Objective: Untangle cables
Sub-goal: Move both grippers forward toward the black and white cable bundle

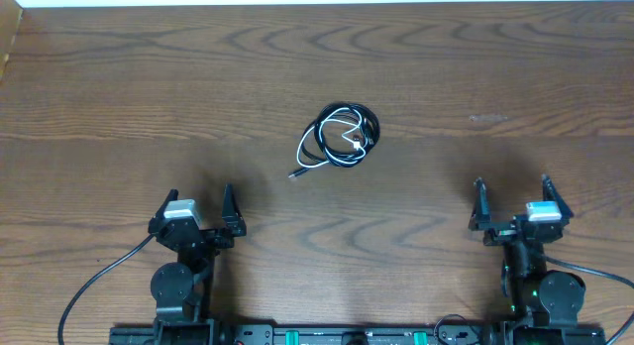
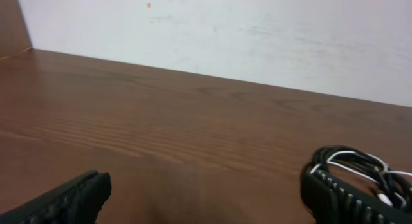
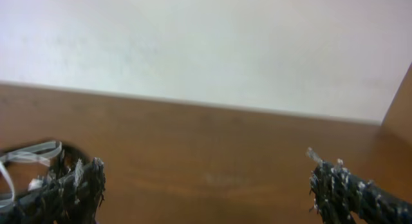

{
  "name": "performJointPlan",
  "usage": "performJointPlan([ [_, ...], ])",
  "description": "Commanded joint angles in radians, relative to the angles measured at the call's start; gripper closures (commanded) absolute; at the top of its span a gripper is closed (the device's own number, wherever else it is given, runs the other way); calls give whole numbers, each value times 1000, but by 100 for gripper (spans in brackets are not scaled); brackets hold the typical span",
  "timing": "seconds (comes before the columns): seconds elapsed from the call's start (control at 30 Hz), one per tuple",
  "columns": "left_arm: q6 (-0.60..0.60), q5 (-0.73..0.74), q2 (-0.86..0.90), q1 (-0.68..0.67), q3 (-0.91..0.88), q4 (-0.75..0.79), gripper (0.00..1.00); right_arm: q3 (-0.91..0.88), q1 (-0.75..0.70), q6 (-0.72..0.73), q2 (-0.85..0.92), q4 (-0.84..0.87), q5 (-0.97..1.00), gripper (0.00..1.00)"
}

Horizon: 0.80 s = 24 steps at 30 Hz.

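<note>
Two pincers are spread wide with nothing gripped: the left pincer (image 1: pixel 199 200) and the right pincer (image 1: pixel 512 190). Black and white cables (image 1: pixel 353 137) are tangled on the desk (image 1: pixel 446 57)

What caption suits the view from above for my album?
Tangled black and white cables lie on the table; left gripper and right gripper stand open, clear of them.

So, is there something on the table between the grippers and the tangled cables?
Nothing visible stands in the way. Only bare wooden table lies between the cables and the left gripper, and the same holds for the right gripper. Both sit near the robot's edge, jaws open, well apart from the bundle.
</note>
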Motion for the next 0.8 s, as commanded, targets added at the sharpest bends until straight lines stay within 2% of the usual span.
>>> performJointPlan([
  [0.0,-6,48,4,-3,69,2,1,23,0,15,-5,51,-9,1],
  [0.17,-5,42,103,-3,229,-4,1,90,0,83,-5,56,-10,1],
  [0.4,-6,98,489,-3,537,-5,1,247,0,141,45,17,-10,1],
  [0.57,-13,179,785,-3,825,-105,1,418,0,196,222,-80,-57,1],
  [0.77,-28,206,978,-3,1139,-302,1,650,0,198,483,-189,-140,1],
])
